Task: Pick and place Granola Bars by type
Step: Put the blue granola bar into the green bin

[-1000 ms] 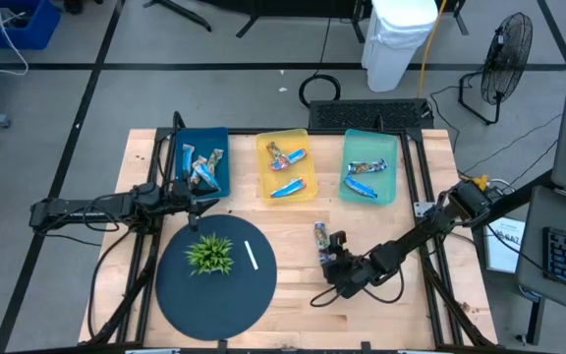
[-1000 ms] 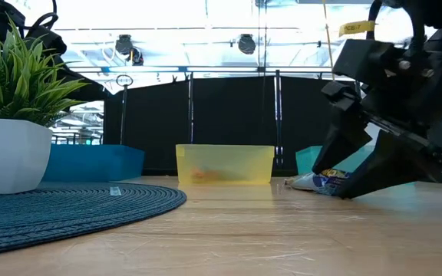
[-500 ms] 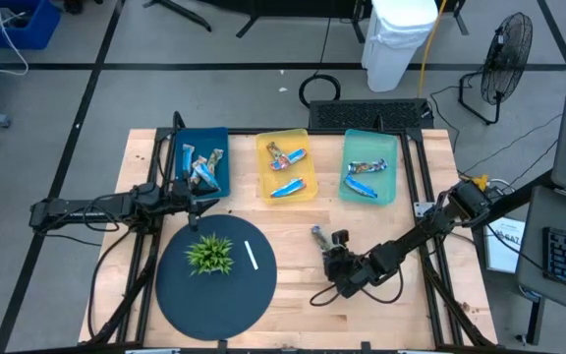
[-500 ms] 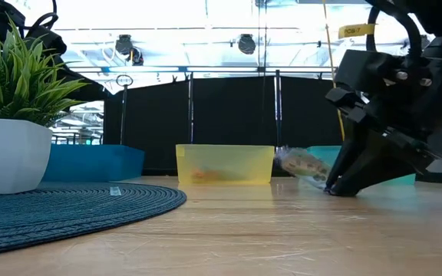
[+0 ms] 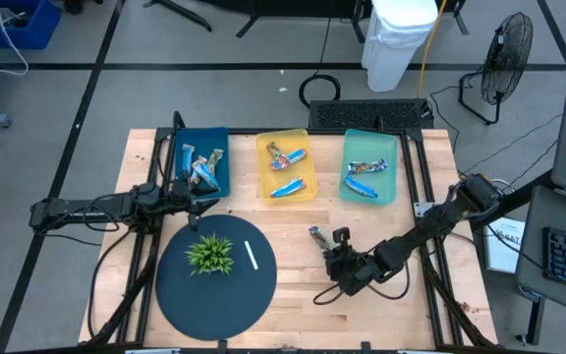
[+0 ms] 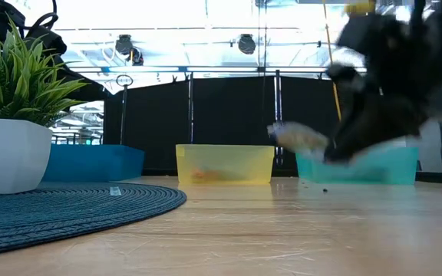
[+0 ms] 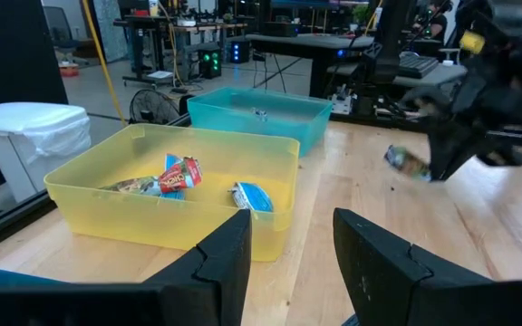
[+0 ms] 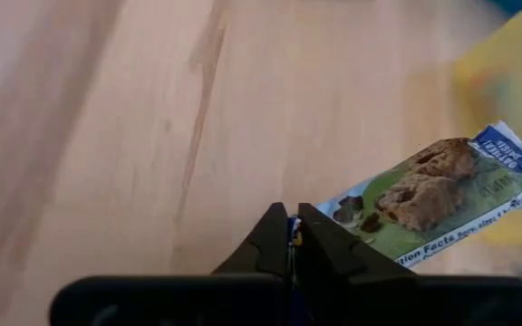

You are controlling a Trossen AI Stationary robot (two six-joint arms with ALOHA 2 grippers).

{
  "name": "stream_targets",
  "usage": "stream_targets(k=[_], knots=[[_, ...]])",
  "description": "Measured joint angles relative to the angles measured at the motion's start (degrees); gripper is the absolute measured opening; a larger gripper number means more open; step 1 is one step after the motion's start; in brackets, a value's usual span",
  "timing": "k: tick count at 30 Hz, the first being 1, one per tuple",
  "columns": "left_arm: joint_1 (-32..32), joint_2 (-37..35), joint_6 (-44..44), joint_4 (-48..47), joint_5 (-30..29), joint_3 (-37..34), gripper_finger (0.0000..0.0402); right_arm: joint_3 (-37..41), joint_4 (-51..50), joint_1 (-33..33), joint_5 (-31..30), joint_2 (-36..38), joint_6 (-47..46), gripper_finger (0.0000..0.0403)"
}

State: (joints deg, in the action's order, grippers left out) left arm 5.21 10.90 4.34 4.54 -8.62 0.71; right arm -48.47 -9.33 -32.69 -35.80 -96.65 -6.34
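Gripping a granola bar point(image 8: 429, 201) above the bare wooden tabletop point(image 5: 293, 285), the right hand point(image 5: 333, 244) hovers near the yellow bin point(image 5: 285, 166); left hand point(image 5: 197, 201) released. Fan point(image 5: 504, 47) beyond.

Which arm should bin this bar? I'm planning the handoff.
The right: its tool is shut on the granola bar, lifted off the table. The left tool waits by the blue bin.
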Motion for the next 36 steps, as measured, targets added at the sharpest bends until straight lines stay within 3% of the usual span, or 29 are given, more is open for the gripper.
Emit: stream_targets(k=[13, 19, 32, 36], knots=[[0.0, 0.0, 0.0, 0.0, 0.0, 0.0, 0.0161, -0.6, -7.0, 0.9, -9.5, 22.1, 4.0, 0.0003], [0.0, 0.0, 0.0, 0.0, 0.0, 0.0, 0.0161, -0.6, -10.1, 2.1, -11.1, 30.0, 4.0, 0.0003], [0.0, 0.0, 0.0, 0.0, 0.0, 0.0, 0.0161, -0.6, -13.1, 2.5, -10.4, 32.3, 1.5, 0.0003], [0.0, 0.0, 0.0, 0.0, 0.0, 0.0, 0.0161, -0.6, -13.1, 3.2, -2.5, 32.8, -1.2, 0.0003]])
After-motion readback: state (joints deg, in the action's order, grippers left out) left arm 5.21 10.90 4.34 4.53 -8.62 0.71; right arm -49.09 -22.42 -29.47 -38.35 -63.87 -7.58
